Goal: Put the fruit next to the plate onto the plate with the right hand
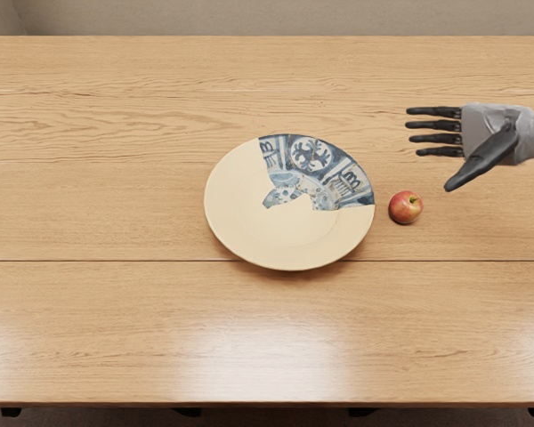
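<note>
A small red apple (406, 207) lies on the wooden table just right of the plate, a short gap from its rim. The plate (249, 222) is round and cream, with a blue patterned patch on its upper right part, and nothing lies on it. My right hand (445, 147) comes in from the right edge, above and to the right of the apple, hovering apart from it. Its dark fingers (432, 125) stretch out flat toward the left and the thumb points down-left; it holds nothing.
The wooden table (116, 320) fills the view, its front edge near the bottom and its far edge at the top. Bare wood surrounds the plate on the left and front.
</note>
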